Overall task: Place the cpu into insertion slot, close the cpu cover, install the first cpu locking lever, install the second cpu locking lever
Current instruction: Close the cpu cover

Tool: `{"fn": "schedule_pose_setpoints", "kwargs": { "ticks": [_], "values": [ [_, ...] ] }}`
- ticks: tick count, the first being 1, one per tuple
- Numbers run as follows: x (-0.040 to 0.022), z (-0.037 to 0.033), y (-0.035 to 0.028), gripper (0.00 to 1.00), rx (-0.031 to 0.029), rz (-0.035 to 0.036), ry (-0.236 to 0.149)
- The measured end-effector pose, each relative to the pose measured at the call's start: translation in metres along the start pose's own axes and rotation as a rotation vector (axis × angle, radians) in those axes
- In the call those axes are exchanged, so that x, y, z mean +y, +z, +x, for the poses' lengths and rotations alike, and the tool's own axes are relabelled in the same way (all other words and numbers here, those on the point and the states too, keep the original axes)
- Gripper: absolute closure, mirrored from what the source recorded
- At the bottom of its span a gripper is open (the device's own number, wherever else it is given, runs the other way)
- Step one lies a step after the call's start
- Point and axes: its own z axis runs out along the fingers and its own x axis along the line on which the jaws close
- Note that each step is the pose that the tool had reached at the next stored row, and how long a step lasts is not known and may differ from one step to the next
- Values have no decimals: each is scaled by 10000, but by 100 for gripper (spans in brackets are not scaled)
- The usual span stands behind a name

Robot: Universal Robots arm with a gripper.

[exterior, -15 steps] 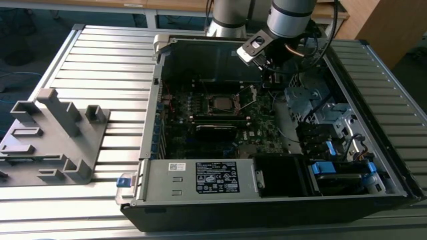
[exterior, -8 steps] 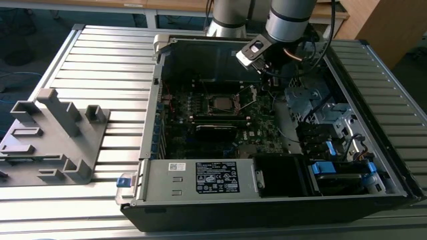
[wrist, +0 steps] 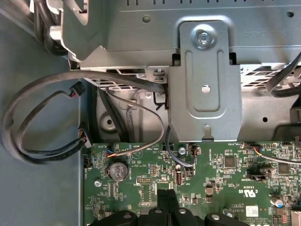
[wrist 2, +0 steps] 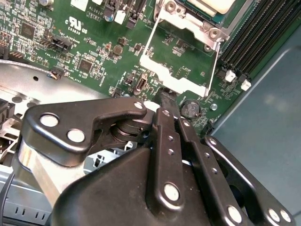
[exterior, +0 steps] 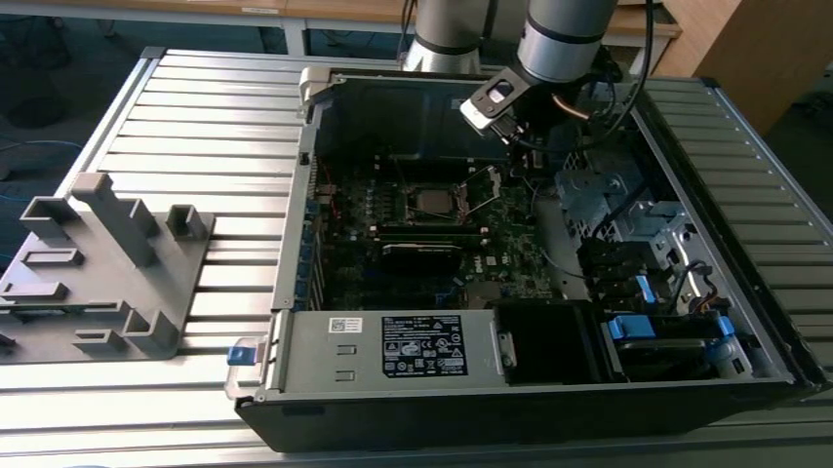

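The case (exterior: 521,414) lies open on a grey ribbed metal table (exterior: 195,117). A grey moulded fixture (exterior: 98,263) stands well away from the gripper, on the exterior view's left. Wooden desks (exterior: 338,10) and a dark blue floor (exterior: 53,58) lie behind the arm. Inside the case the gripper (wrist 2: 165,97) hangs low over the board (wrist 2: 94,42), its two black fingers (wrist 2: 164,132) drawn together with no gap showing (whether they nip anything I cannot tell). Just ahead of the fingertips the cover (wrist 2: 164,73) lies flipped open, green board showing through its window. Beyond the cover, farther from the gripper, sits the slot (wrist 2: 193,21), with the cpu (wrist 2: 214,4) lying in it.
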Motion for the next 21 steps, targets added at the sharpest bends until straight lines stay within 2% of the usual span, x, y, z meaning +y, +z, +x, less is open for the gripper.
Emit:
{"fn": "schedule_pose_setpoints", "kwargs": {
  "ticks": [7, 17, 21],
  "values": [
    [-55, -3, 2, 89, -2, -9, 0],
    [-64, -3, 2, 89, -1, -10, 1],
    [-106, -4, 3, 89, -1, -10, 0]
  ]
}}
